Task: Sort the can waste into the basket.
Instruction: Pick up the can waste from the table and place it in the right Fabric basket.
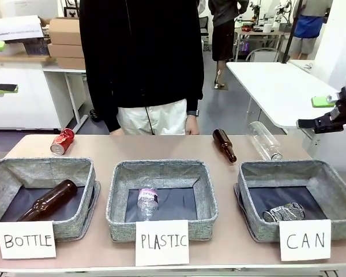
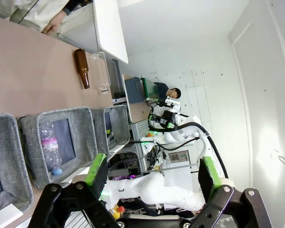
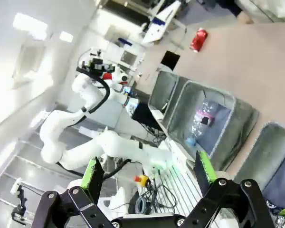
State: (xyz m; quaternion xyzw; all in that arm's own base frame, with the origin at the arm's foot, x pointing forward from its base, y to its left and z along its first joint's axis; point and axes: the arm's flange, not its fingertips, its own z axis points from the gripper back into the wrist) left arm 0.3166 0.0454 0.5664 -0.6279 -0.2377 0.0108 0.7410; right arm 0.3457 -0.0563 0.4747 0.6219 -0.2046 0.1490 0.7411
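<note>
Lying sideways, red can (image 1: 62, 141) points near-left; both pincers (image 2: 152, 178) (image 3: 149, 173) gape, empty.

Three white cards stand along the counter's (image 1: 104, 144) near edge. The nine o'clock card (image 1: 26, 240) says "BOTTLE", the six o'clock card (image 1: 162, 242) "PLASTIC", the three o'clock card (image 1: 304, 240) "CAN".

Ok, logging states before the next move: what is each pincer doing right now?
Left pincer: open, holding nothing.
Right pincer: open, holding nothing.
</note>
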